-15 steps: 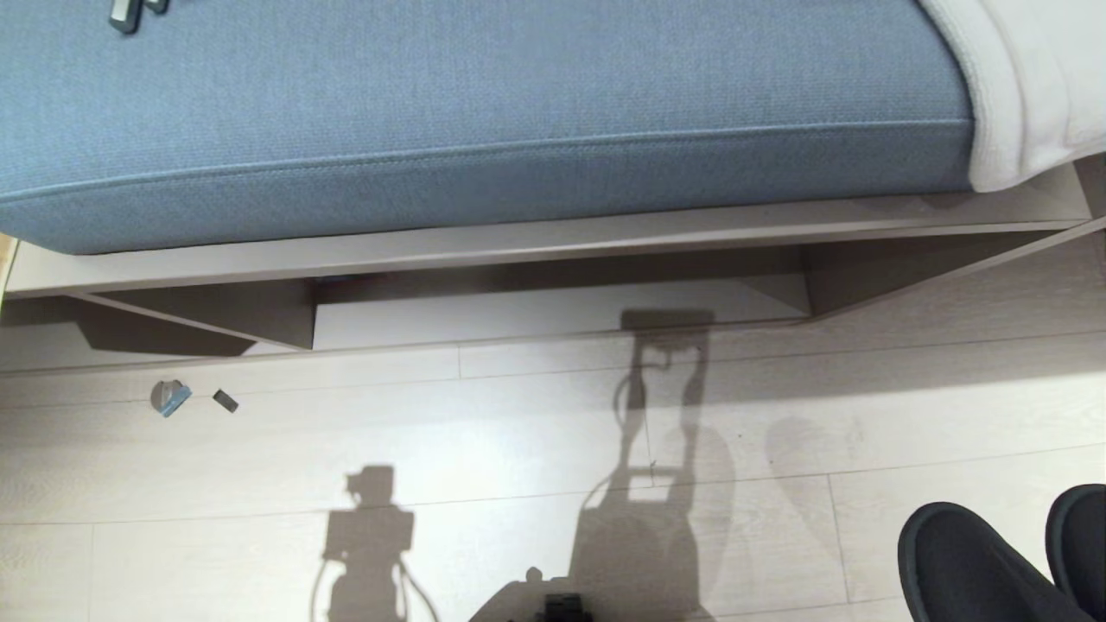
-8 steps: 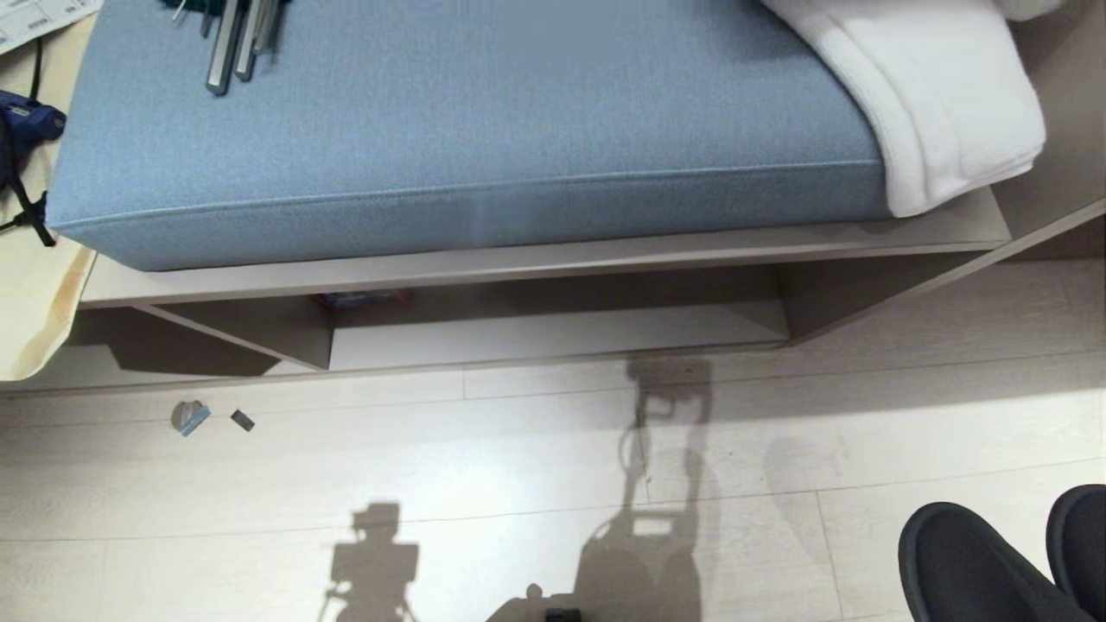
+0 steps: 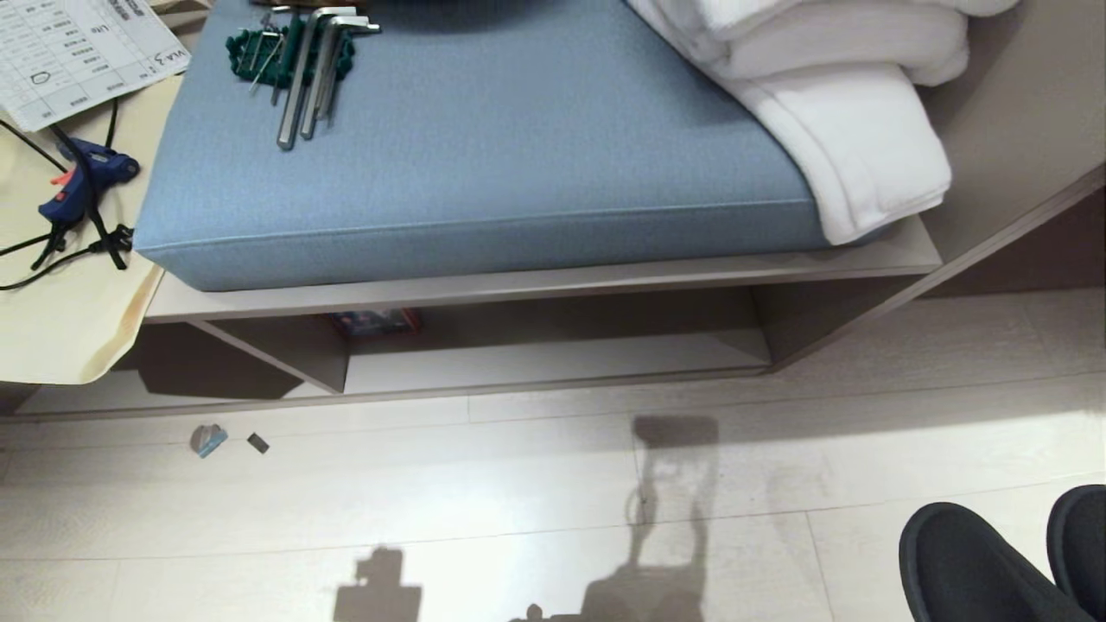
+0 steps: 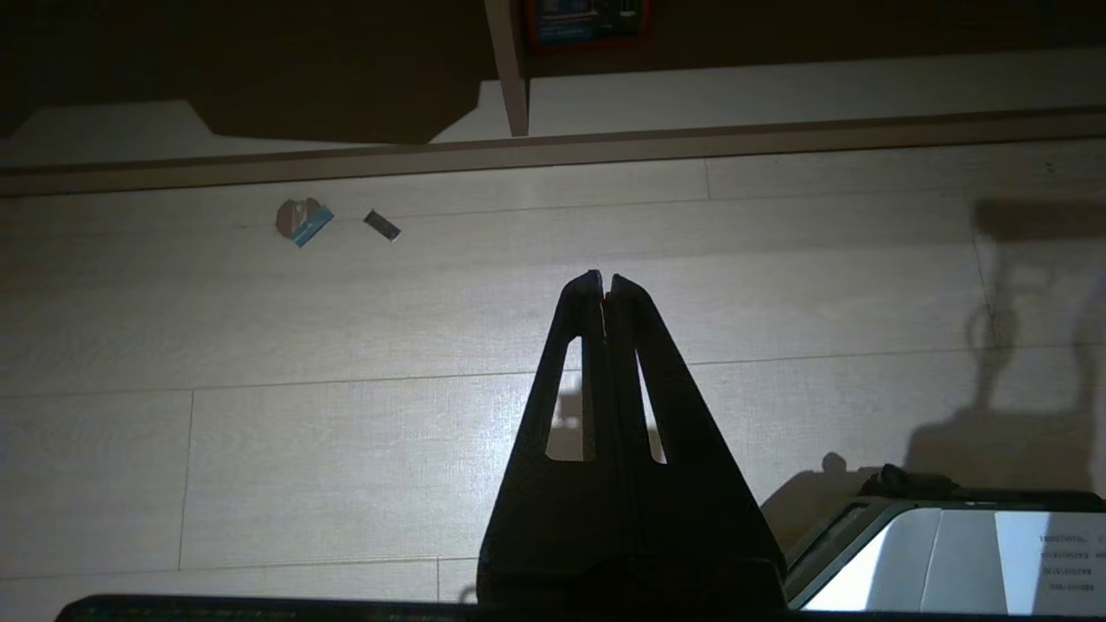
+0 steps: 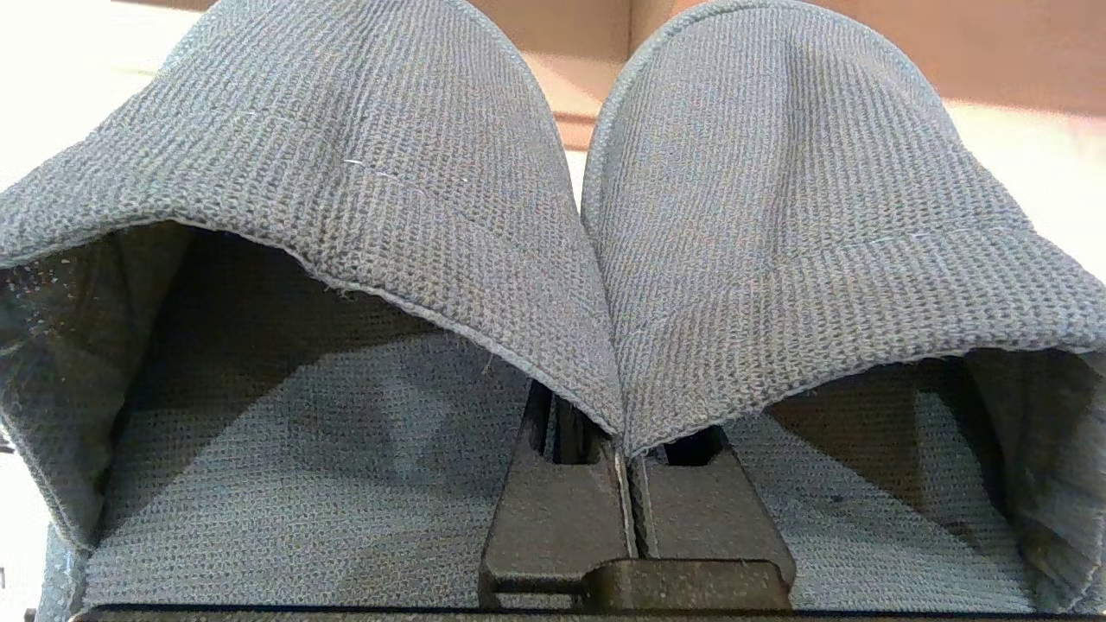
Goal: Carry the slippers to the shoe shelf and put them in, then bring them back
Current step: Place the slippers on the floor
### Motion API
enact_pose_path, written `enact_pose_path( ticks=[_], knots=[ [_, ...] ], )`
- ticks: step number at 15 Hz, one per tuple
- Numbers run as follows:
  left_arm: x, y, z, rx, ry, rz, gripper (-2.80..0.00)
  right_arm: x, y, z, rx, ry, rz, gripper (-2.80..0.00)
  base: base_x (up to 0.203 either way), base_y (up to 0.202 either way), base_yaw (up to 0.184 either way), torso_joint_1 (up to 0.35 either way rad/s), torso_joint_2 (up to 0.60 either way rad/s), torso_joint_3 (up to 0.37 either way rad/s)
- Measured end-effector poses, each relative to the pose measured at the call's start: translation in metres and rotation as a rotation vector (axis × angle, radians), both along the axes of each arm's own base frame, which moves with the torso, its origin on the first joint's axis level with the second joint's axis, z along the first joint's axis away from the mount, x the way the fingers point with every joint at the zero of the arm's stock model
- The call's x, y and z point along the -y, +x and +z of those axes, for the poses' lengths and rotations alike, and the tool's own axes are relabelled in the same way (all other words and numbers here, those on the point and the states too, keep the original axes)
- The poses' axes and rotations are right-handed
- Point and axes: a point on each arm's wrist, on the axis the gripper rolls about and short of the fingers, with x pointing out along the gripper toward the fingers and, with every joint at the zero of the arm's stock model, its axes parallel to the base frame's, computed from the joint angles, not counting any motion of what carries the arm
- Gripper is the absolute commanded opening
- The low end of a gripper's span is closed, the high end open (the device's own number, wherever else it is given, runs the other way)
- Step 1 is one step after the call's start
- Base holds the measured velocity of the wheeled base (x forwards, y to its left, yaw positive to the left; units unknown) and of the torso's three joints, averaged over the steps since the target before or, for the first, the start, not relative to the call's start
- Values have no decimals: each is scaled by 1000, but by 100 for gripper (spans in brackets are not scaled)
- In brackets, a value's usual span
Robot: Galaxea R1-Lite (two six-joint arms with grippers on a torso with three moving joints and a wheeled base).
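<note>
The two dark grey cloth slippers (image 5: 363, 225) hang side by side with my right gripper (image 5: 626, 466) shut on their touching inner edges; its fingertips are hidden under the cloth. In the head view the slippers' toes (image 3: 968, 561) show at the bottom right, above the pale floor. The shoe shelf (image 3: 553, 358) is the low open cubby under the cushioned bench, ahead and to the left of the slippers, with an upright divider (image 3: 298, 358) near its left end. My left gripper (image 4: 604, 282) is shut and empty, pointing at the floor in front of the shelf.
A blue cushion (image 3: 484, 155) lies on the bench, with white towels (image 3: 847, 112) at its right end and hex keys (image 3: 302, 69) at its left. A small red box (image 3: 373, 321) sits deep in the cubby. Two small scraps (image 3: 207, 439) lie on the floor.
The whole head view has shifted: the bench and shelf sit lower in the picture and more of the cushion top shows. That is the camera moving. The slippers keep their place in the right gripper.
</note>
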Motion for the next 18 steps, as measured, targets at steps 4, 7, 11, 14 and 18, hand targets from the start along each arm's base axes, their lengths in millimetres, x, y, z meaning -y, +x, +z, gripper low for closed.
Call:
enact_pose_path(
  ticks=[4,7,11,14,18],
  knots=[
    [0,0,0,0,0,0,-280,0,0,0,0,-1,1,-280,0,0,0,2,1,203],
    [0,0,0,0,0,0,-280,0,0,0,0,-1,0,-280,0,0,0,7,1,200],
    [0,0,0,0,0,0,-280,0,0,0,0,-4,0,-280,0,0,0,3,1,204],
    [0,0,0,0,-1,0,-280,0,0,0,0,-5,0,-280,0,0,0,2,0,209],
    [0,0,0,0,-1,0,-280,0,0,0,1,-4,0,-280,0,0,0,2,1,199]
  ],
)
